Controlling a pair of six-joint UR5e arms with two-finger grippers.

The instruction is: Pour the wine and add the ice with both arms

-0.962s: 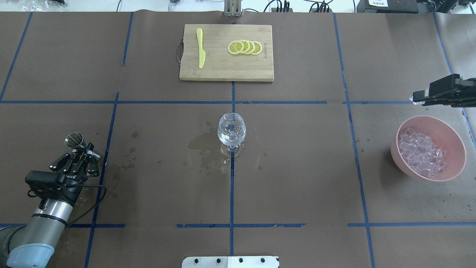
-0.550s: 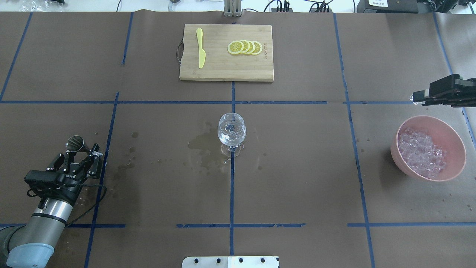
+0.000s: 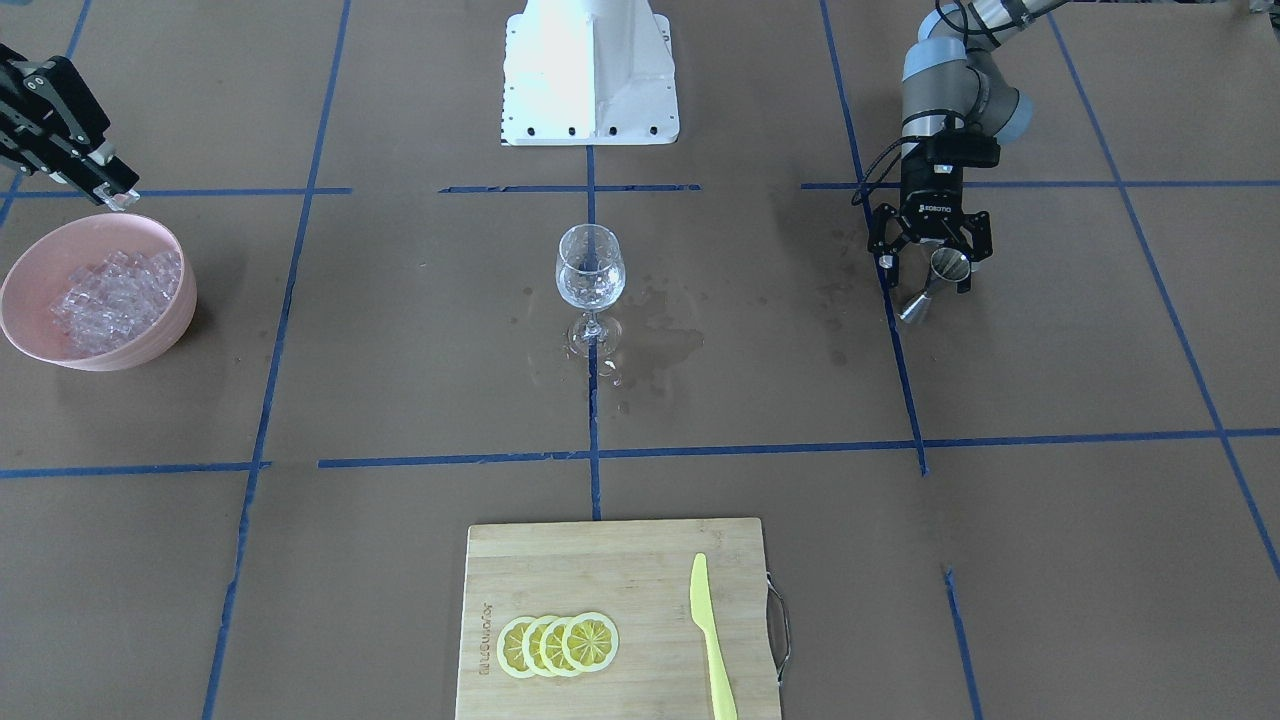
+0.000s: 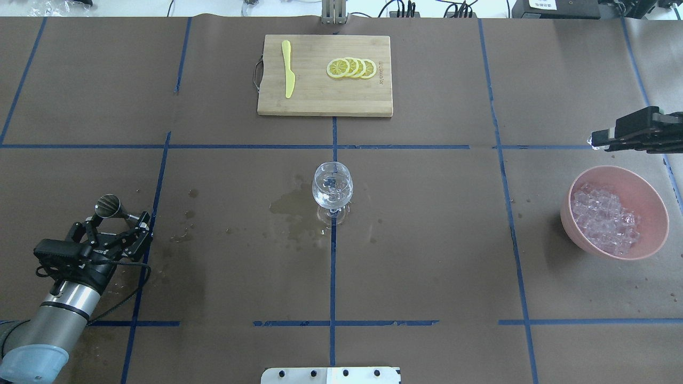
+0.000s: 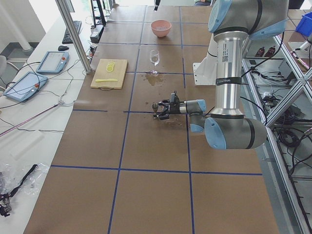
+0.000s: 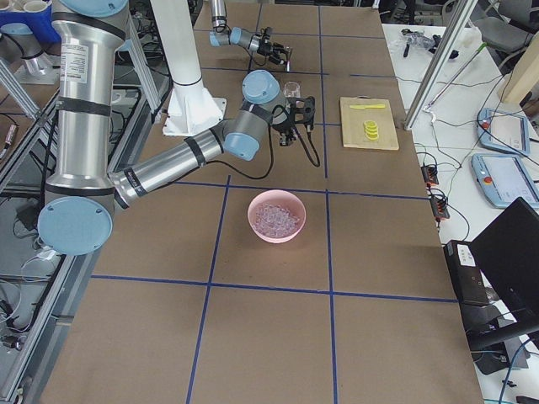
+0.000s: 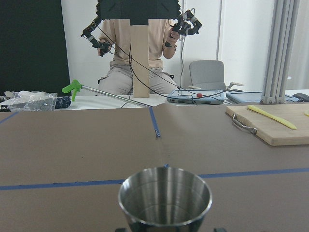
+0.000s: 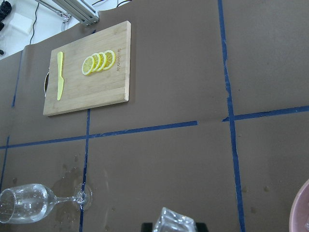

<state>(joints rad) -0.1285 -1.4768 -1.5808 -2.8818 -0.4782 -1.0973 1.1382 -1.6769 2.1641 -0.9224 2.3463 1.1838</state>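
L gripper jaws spread round jigger, near left. Prob. parking it, since wine already sits in ctr glass. R gripper pinches ice cube just beyond bowl at right edge — glass-bound, I'd guess.

Your overhead looks forward, down from behind base block; front view faces back, steeply. Both share stemmed glass, cutting board. End views look along table; left arm looms near. Left wrist camera low, level; right wrist tilts down.
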